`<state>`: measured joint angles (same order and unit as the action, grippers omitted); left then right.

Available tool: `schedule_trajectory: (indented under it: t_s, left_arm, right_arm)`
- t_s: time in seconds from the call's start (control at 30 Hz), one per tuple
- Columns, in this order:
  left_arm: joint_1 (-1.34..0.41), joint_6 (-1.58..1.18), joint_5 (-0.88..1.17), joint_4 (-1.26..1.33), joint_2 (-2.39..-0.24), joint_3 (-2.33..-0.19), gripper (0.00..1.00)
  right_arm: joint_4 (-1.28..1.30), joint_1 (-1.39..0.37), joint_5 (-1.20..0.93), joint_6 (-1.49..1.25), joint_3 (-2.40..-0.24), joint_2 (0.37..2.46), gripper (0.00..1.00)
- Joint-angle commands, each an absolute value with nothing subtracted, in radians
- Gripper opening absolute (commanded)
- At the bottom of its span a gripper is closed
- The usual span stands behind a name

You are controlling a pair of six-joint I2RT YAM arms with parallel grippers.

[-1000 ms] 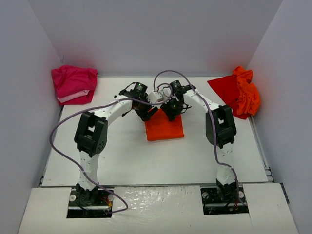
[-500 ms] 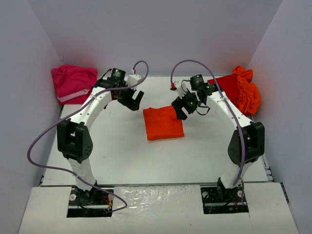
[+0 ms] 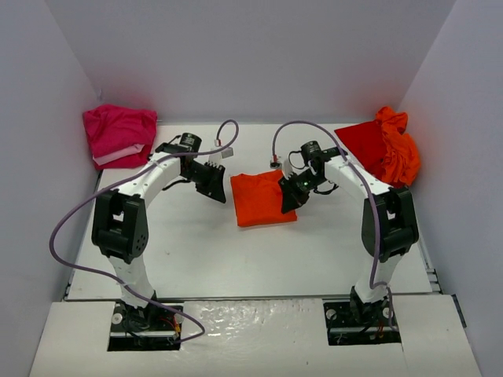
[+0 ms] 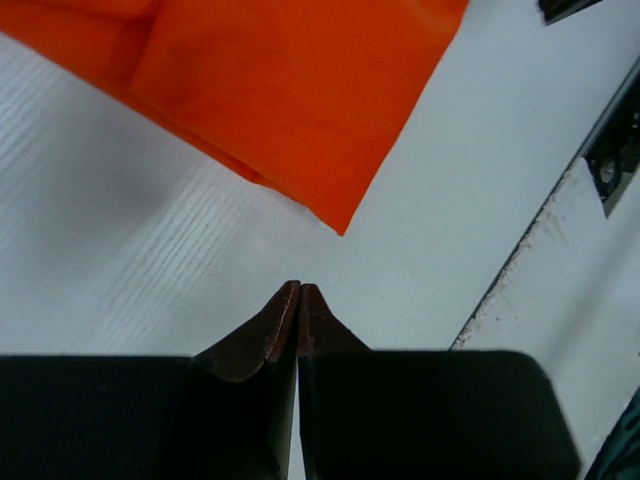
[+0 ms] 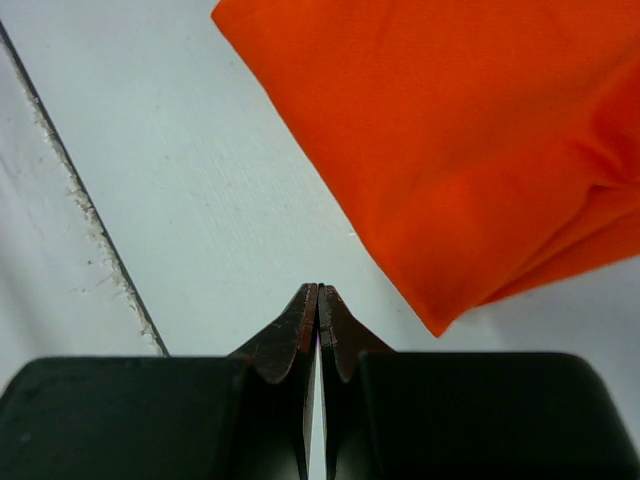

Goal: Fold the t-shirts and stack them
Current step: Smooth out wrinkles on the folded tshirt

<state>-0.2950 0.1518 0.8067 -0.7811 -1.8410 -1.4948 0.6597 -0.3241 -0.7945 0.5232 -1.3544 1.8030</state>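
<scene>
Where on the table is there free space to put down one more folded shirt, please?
The widest bare patch is the near part of the table, in front of the folded orange shirt. The centre is crowded: the left fingers and right fingers flank that shirt. The back corners hold the pink shirt and the red-orange heap.

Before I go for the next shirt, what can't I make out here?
Top view: right pile is bunched red and orange cloth, shirt count unclear.
Top view: pink pile too small to count layers.
Top view: the right gripper covers the folded shirt's right edge.
Wrist views: folded shirt cut off by frame edges; both piles out of frame.
</scene>
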Motion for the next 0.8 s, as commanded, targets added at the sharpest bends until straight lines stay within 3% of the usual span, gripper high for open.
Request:
schedule_trajectory:
  t_s: [0.0, 0.2, 0.47, 0.77]
  left_arm:
    - [-0.304, 0.154, 1.020, -0.790, -1.810, -1.577, 0.00]
    - [-0.338, 0.172, 1.166, -0.854, -1.924, -1.714, 0.00]
    - [-0.457, 0.402, 1.231, -1.180, -2.201, -2.002, 0.00]
    - [-0.506, 0.438, 1.205, -1.251, -2.407, -2.072, 0.00]
  right_arm:
    - [0.732, -0.366, -0.904, 0.575, -1.406, 1.842, 0.00]
    - [0.860, -0.375, -0.999, 0.677, -1.516, 2.013, 0.00]
    - [0.905, -0.383, -0.990, 0.726, -1.554, 2.126, 0.00]
    - [0.863, -0.380, -0.927, 0.687, -1.545, 2.174, 0.00]
